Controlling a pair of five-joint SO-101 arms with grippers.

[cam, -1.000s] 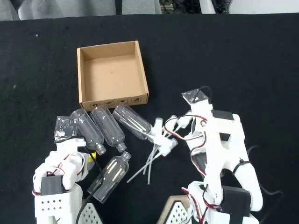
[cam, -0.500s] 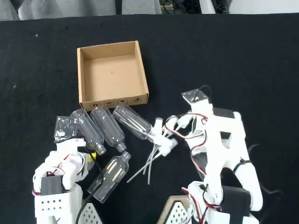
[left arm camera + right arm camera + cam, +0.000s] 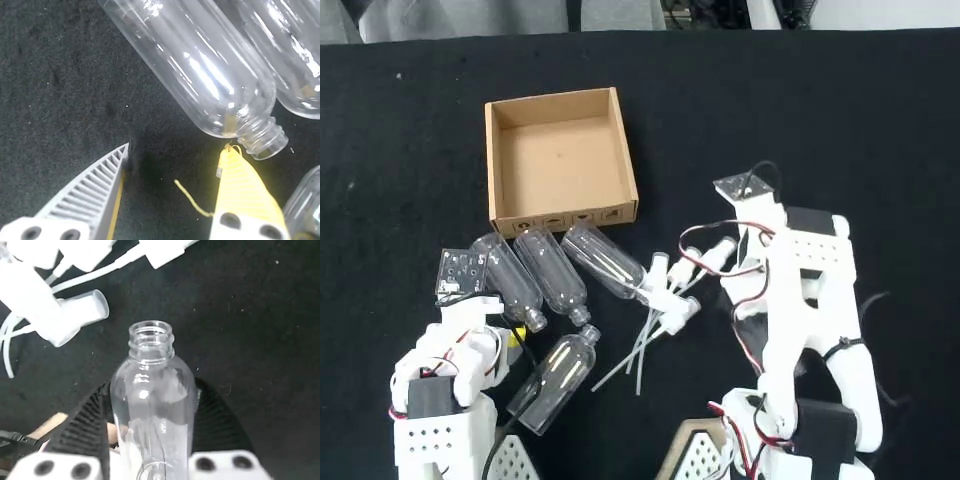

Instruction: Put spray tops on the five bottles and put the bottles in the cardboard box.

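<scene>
An open cardboard box (image 3: 565, 217) sits upper left. Four clear bottles (image 3: 552, 275) lie on their sides below it, with white spray tops (image 3: 677, 310) heaped at centre. The right gripper (image 3: 154, 388) clamps a fifth bottle (image 3: 150, 367), uncapped.

My three views
My high camera looks down over the table (image 3: 860, 110); the left wrist camera, close in, shares the lying bottles (image 3: 550, 275), the right the spray tops (image 3: 670, 300).

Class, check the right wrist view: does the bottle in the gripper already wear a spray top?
No, the bottle in the right gripper has a bare, open threaded neck.
</scene>
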